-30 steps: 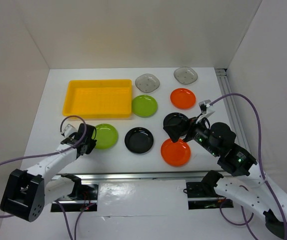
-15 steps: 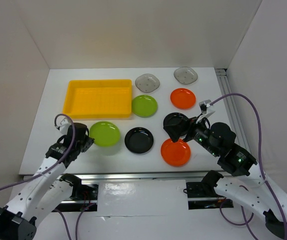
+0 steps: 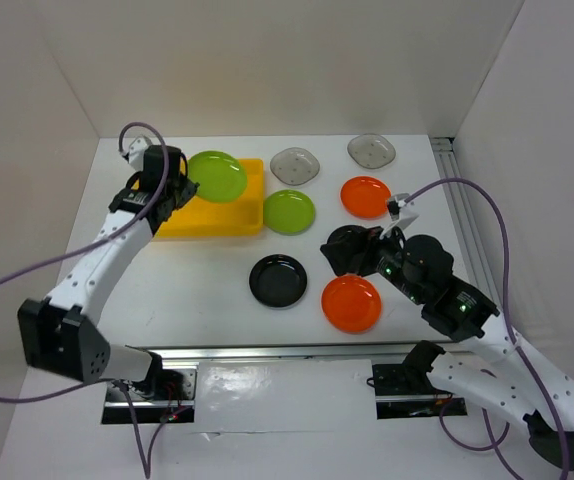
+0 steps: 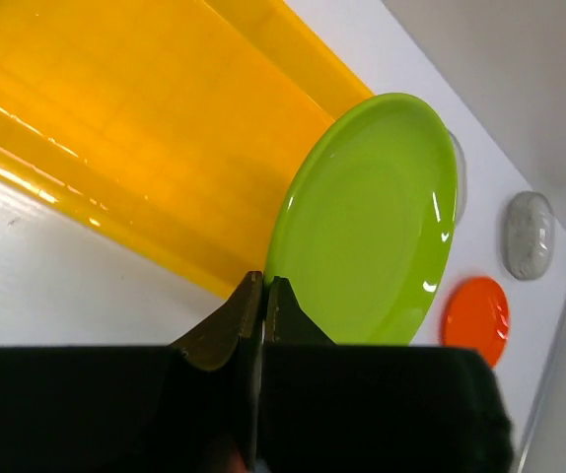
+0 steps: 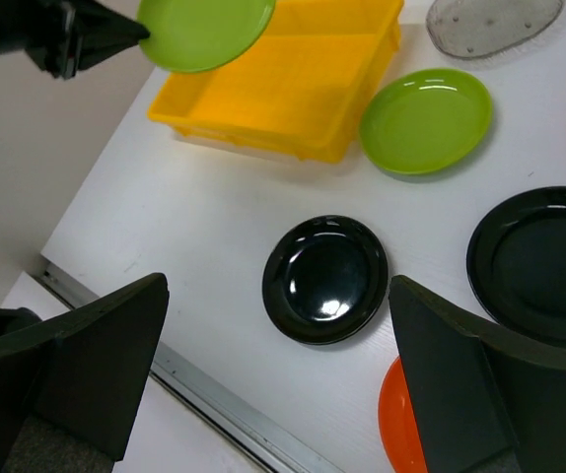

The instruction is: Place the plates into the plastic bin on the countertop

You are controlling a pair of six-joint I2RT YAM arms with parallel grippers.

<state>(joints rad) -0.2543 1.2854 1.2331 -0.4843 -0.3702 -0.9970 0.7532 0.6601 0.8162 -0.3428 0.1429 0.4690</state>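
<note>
Now over yellow bin (image 3: 217, 216) — lime plate (image 3: 216, 176)

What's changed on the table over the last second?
The left gripper, shut on a lime green plate, lifted it off the countertop and carried it over the yellow bin. The right gripper barely shifted, open; the other plates stayed put.

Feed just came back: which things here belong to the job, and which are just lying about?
Job: yellow bin; lime plate in left gripper; second lime plate; two black plates; two orange plates; two grey plates.
Lying about: nothing loose, only purple cables and front rail.
</note>
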